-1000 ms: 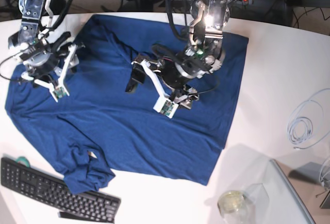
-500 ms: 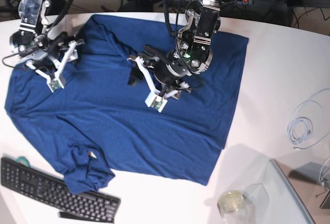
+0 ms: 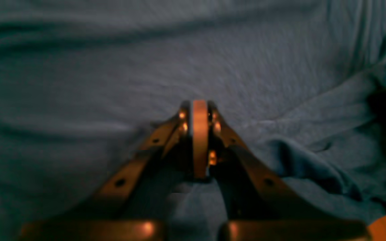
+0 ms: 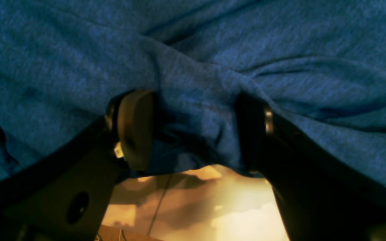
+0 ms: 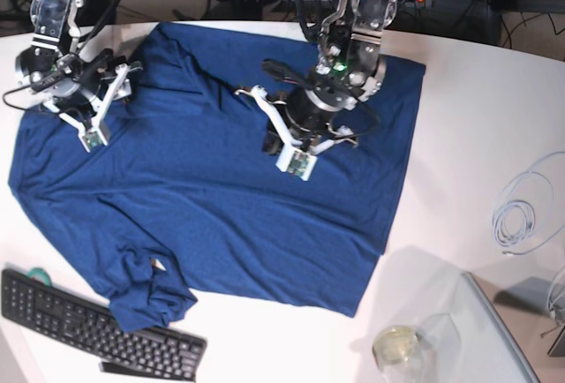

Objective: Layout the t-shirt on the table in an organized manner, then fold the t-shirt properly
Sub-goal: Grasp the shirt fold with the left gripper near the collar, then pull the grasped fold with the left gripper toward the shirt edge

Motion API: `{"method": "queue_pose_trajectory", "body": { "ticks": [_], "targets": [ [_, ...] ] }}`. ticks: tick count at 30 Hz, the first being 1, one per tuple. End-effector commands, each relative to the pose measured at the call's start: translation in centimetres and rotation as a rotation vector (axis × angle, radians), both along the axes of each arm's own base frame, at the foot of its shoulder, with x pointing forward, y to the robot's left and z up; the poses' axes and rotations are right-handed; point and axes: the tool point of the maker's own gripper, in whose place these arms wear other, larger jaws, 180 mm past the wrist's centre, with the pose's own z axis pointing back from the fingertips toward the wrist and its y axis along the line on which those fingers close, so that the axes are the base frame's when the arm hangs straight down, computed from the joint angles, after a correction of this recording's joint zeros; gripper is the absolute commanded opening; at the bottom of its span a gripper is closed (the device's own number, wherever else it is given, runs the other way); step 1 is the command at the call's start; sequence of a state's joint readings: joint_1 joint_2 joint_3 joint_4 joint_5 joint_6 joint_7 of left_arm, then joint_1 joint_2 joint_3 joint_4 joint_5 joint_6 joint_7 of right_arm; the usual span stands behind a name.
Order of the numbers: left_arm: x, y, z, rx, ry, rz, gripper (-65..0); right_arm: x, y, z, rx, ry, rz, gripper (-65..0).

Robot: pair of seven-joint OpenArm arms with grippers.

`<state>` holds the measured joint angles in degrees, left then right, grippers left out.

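The dark blue t-shirt (image 5: pixel 221 206) is spread across the white table (image 5: pixel 477 118), with one corner crumpled near the keyboard. My left gripper (image 5: pixel 294 161) rests on the shirt's upper middle. In the left wrist view the left gripper (image 3: pixel 199 107) is shut, its tips pressed against the t-shirt (image 3: pixel 112 67); no cloth shows between them. My right gripper (image 5: pixel 88 129) sits on the shirt's far left shoulder area. In the right wrist view the right gripper (image 4: pixel 194 130) stands open, and a loose bunch of the t-shirt (image 4: pixel 280 50) lies between its fingers.
A black keyboard (image 5: pixel 97 330) lies at the front left, touching the shirt's crumpled corner. A glass jar (image 5: pixel 397 346) and a grey translucent tray (image 5: pixel 494 330) stand at the front right. A coiled white cable (image 5: pixel 525 211) lies at the right.
The left gripper has gone from wide open to shut and shifted right and up on the shirt. The right arm crept up and left, its jaws unchanged.
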<state>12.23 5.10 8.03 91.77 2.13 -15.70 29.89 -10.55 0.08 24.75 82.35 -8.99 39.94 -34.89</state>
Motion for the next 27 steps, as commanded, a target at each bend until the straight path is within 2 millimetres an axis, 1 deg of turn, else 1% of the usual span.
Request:
{"method": "queue_pose_trajectory", "body": {
  "ticks": [1,3,7,11,14,16,20,26,27],
  "targets": [
    [0.4,0.1,1.7,-0.018,-0.055,0.003,-65.0,0.5,-0.4,0.5,-0.007,-0.019,0.001,-28.4],
    [-0.3,0.8,2.4,-0.004,-0.073,0.003,-65.0,0.5,-0.4,0.5,-0.007,-0.019,0.001,-28.4],
    [-2.5,2.1,2.3,0.026,-0.06,-0.004,-65.0,0.5,-0.4,0.5,-0.008,-0.018,0.001,-28.4],
    [-5.8,3.3,1.2,0.057,-0.006,-0.02,-65.0,0.5,-0.4,0.4,-0.008,-0.016,0.001,-28.4],
    [-7.6,3.9,0.2,0.075,0.033,-0.03,-65.0,0.5,-0.4,0.4,-0.008,-0.016,0.001,-28.4],
    [-8.3,4.0,-0.4,0.08,0.056,-0.033,-65.0,0.5,-0.4,0.4,-0.008,-0.016,0.001,-28.4],
    [-8.6,4.1,-0.9,0.084,0.072,-0.034,-65.0,0.4,-0.4,0.4,-0.008,-0.015,0.001,-28.4],
    [-8.6,4.1,-0.9,0.085,0.074,-0.036,-65.0,0.5,-0.4,0.4,-0.008,-0.016,0.001,-28.4],
    [-9.0,4.1,-1.1,0.085,0.081,-0.037,-65.0,0.5,-0.4,0.4,-0.008,-0.016,0.001,-28.4]
  ]
}}
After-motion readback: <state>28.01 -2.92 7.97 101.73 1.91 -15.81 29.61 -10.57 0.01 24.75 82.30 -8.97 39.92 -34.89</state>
